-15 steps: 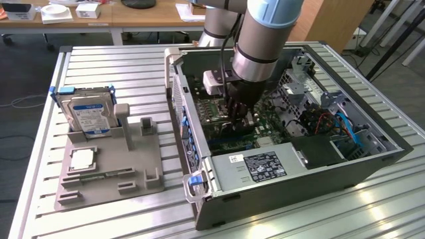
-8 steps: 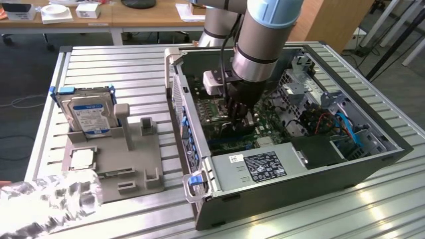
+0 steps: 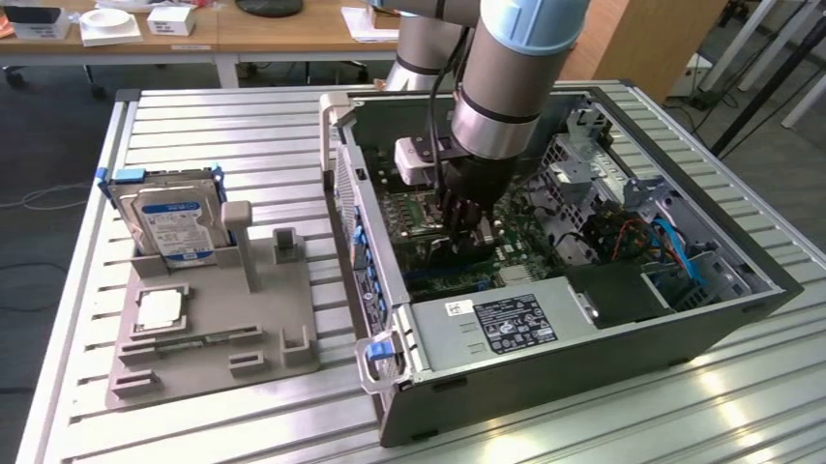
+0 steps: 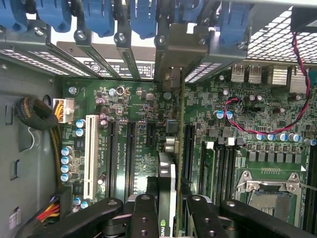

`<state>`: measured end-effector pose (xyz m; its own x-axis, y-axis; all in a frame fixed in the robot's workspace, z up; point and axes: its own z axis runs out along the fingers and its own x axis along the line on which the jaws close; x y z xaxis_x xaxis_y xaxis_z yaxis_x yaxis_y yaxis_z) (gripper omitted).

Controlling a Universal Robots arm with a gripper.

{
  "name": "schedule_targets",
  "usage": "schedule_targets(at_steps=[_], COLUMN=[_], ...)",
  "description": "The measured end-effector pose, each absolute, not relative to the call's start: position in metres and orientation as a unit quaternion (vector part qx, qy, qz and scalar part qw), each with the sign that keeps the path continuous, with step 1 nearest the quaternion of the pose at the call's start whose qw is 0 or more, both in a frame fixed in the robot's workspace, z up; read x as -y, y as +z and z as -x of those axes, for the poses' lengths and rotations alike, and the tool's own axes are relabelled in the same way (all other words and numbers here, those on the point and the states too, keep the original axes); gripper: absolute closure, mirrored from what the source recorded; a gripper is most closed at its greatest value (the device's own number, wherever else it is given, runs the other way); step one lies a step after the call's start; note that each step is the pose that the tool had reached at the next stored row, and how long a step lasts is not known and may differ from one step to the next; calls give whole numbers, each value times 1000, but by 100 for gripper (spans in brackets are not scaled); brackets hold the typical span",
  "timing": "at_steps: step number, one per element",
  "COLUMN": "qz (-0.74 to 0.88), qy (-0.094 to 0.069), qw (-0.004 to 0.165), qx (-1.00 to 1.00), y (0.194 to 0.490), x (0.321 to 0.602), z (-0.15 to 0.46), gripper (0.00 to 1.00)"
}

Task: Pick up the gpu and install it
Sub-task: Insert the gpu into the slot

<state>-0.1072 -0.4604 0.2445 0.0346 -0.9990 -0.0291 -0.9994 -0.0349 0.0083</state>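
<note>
Arm (image 3: 510,77) stands nearly upright over the open case (image 3: 555,377), wrist turned straight down so the gripper (image 3: 465,217) reaches deep inside, just above the motherboard (image 4: 133,99). In the wrist view the black fingers (image 4: 143,213) sit on both sides of the gpu (image 4: 167,173) and clamp it between them. The card is held on edge, running along a long slot toward the case's rear slot covers (image 4: 124,54). Whether its lower edge is seated I cannot tell. Outside, on the exterior view's left, a hard drive (image 3: 168,217) stands in a grey holder (image 3: 220,329) on the table (image 3: 207,126) - well apart from the arm.
</note>
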Motion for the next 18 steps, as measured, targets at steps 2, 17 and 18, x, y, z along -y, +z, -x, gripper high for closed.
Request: schedule_targets(at_steps=[2,17,18], qz=[720,724,724], qy=[13,13,13], qw=[7,7,7], qx=[-693,-690,-690], y=[244,245,245], x=[460,460,460], z=[107,107,107], gripper=[73,73,73])
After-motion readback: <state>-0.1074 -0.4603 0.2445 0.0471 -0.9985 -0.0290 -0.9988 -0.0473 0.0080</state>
